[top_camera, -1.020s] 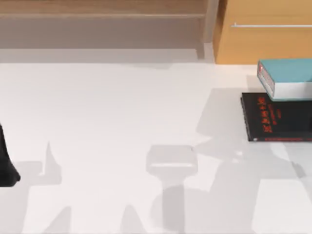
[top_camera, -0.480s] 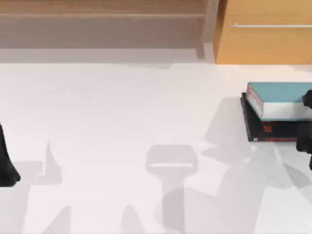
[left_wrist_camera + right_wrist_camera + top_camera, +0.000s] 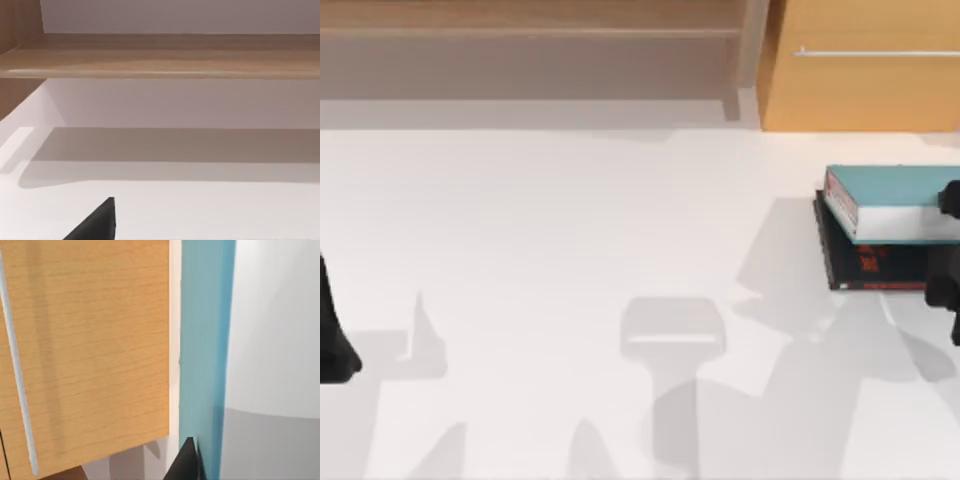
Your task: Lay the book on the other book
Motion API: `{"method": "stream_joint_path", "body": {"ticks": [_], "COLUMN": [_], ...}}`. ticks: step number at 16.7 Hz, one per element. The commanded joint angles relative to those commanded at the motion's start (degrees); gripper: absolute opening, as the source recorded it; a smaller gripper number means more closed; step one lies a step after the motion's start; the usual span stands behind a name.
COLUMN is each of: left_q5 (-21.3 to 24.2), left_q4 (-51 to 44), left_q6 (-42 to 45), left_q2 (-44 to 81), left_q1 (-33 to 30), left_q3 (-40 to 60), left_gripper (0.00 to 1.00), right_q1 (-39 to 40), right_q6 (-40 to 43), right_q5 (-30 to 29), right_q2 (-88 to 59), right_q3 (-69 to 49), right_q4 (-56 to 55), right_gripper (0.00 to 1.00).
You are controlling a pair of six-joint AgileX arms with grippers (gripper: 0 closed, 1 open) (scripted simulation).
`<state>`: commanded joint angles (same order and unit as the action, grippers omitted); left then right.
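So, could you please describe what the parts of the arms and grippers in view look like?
Both are plain matte black, with no markings or cables to be seen. The left gripper is a dark tapered shape at the table's left edge; its finger is a black wedge. The right gripper is blocky and black, its finger pointed.

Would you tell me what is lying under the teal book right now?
The black book lies under the teal book; its near strip with red lettering shows, the rest is covered.

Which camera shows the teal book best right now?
The top view: the teal book lies on the black book, spine and page edges visible. The right wrist view shows part of its cover; the left wrist view faces a shelf.
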<state>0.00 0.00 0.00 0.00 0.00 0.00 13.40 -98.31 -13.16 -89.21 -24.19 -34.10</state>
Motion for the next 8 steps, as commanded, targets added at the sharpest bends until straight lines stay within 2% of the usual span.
{"method": "stream_joint_path", "body": {"ticks": [8], "left_q5": [0.00], "left_q4": [0.00], "left_q6": [0.00], "left_q2": [0.00], "left_q1": [0.00], "left_q3": [0.00], "left_gripper": [1.00], "right_q1": [0.00], "right_q6": [0.00], "right_q5": [0.00], "right_q2": [0.00], "right_q3": [0.00], "right_q4": [0.00], "right_gripper": [0.75]}}
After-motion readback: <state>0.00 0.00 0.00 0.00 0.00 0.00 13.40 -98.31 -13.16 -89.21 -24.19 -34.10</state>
